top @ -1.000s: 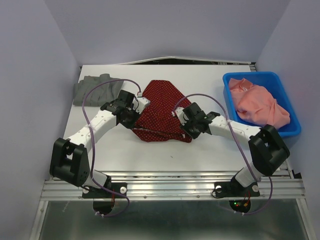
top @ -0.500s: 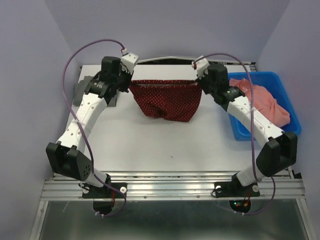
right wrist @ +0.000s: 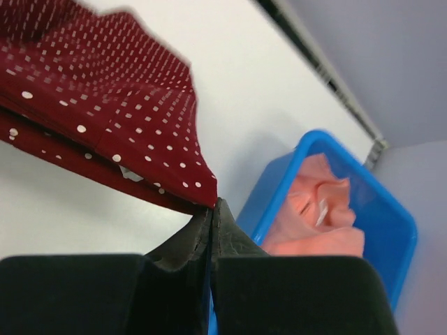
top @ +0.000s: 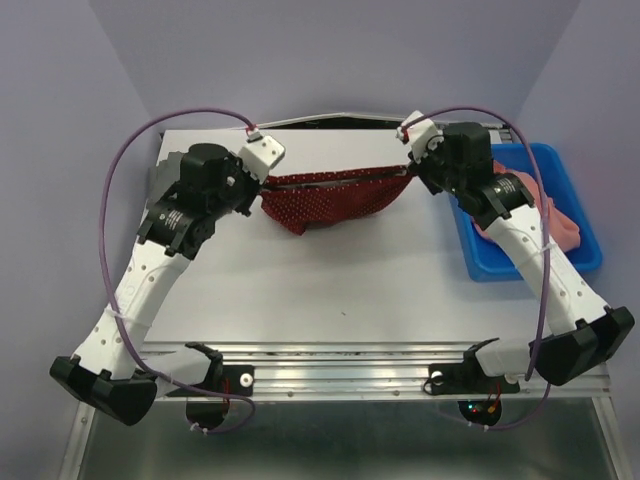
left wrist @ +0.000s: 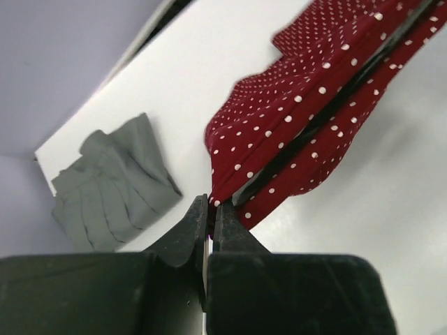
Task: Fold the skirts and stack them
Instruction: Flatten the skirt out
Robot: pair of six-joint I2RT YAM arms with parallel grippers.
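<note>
a blue bin (top: 530,149) holds a salmon-pink garment (right wrist: 314,230), the left gripper (left wrist: 209,209) and right gripper (right wrist: 211,209) each pinch a corner of the dark red polka-dot skirt (top: 335,200) stretched between them over the table (top: 330,290), and the grey skirt (left wrist: 112,185) lies folded at its far left.

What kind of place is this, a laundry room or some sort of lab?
Most likely a robot lab test cell: a white table boxed in by plain walls, two arms bolted to a metal rail at its edge, and a dotted red skirt stretched between the left gripper and right gripper.
</note>
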